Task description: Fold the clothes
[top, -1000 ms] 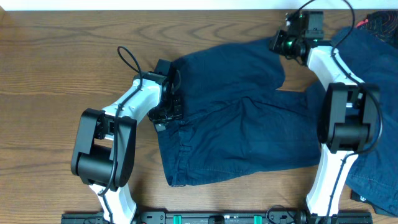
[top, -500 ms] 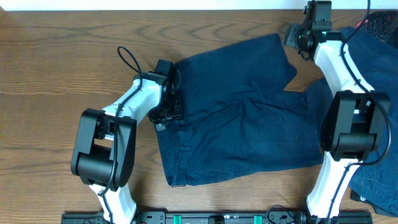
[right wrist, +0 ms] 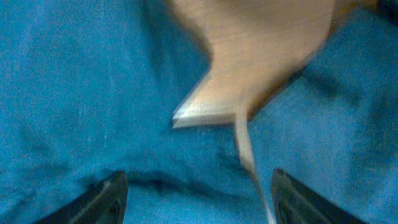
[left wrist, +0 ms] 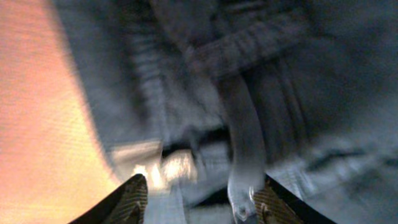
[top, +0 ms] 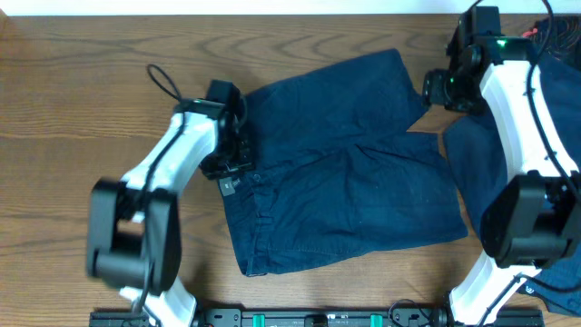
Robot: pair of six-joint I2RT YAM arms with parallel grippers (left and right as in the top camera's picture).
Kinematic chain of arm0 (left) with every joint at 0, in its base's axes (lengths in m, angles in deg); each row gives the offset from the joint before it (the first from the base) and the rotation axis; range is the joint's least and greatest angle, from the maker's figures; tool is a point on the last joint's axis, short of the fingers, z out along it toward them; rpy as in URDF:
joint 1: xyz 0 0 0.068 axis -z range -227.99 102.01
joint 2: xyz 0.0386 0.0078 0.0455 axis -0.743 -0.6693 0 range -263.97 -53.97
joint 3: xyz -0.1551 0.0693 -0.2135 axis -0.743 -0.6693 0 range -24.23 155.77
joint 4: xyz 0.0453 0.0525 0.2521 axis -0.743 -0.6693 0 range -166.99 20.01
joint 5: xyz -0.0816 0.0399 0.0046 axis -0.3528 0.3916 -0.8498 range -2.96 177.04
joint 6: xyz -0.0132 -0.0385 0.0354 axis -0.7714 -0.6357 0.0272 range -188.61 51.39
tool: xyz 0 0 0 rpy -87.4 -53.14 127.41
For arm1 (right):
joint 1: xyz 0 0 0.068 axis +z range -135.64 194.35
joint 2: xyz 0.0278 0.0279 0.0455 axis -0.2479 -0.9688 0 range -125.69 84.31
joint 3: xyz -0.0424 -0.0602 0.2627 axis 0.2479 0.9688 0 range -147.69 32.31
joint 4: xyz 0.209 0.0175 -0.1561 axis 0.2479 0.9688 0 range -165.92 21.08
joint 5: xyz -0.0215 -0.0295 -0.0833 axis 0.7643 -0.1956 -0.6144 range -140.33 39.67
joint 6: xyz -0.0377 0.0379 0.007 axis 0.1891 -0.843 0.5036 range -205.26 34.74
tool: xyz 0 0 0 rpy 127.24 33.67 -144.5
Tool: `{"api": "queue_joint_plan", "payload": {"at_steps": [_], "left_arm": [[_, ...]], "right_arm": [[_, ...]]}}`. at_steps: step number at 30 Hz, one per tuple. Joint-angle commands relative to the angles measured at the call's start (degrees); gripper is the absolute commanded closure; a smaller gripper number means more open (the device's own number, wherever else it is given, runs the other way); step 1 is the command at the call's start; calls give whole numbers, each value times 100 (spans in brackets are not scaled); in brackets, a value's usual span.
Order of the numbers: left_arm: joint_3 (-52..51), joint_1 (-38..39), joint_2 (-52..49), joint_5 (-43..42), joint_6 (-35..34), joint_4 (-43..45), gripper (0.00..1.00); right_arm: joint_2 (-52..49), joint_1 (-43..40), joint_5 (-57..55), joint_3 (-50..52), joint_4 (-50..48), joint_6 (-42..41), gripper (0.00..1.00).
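Observation:
Navy shorts (top: 354, 182) lie spread flat on the wooden table (top: 73, 91), waistband to the left and both legs to the right. My left gripper (top: 234, 154) hovers at the middle of the waistband. In the left wrist view its jaws (left wrist: 202, 202) stand apart over the blurred waistband (left wrist: 249, 43) and a belt loop, gripping nothing. My right gripper (top: 438, 89) is open beside the end of the upper leg. The right wrist view shows it (right wrist: 199, 186) wide over blue cloth (right wrist: 93, 93), with a wedge of bare table (right wrist: 261, 56) beyond.
More navy clothes (top: 554, 64) are heaped along the right edge, partly under the right arm. A white label (top: 227, 186) shows at the waistband. The arm bases stand at the front edge.
My right gripper opened, dropped the upper leg, which now lies spread out to the right, and moved right. My left arm rose a little over the waistband.

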Motion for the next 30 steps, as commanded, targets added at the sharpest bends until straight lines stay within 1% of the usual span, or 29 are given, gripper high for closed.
{"api": "queue_joint_plan", "payload": {"at_steps": [1,3,4,5,7,8,12,15,18,21,24,27,30], "left_arm": [[201,0,695,98,28,-269,41],[199,31,798,-33,15,-420,41],[199,35,811,-179,15,-503,42],[179,35,807,-404,17,-566,45],[55,35,776,-752,15,-538,47],[-20,35,754,-831,11,-501,47],[-409,35,632,-1169,-31,-251,46],[-708,35,577,-1257,-33,83,40],[-981,35,573,-1281,-31,428,36],[-1237,35,570,-1523,-31,741,35],[-1510,35,570,-1956,-31,1119,35],[-1788,35,570,-2323,-33,1587,35],[-1967,35,570,-2651,-31,1853,37]], "right_arm": [[-68,63,203,173,400,122,29],[-68,96,184,361,525,125,29],[-68,105,149,474,588,122,31],[-68,116,120,584,616,101,33],[-68,114,103,817,623,-17,34],[-68,114,87,916,621,-66,35],[-68,114,-177,1281,610,-210,35],[-68,111,-254,1436,592,-205,35],[-68,98,-254,1497,555,-205,34],[-68,98,-256,1513,555,-208,34],[-68,98,-326,1513,555,-269,34],[-68,98,-337,1513,555,-269,34],[-68,98,-337,1513,555,-267,33]]}}
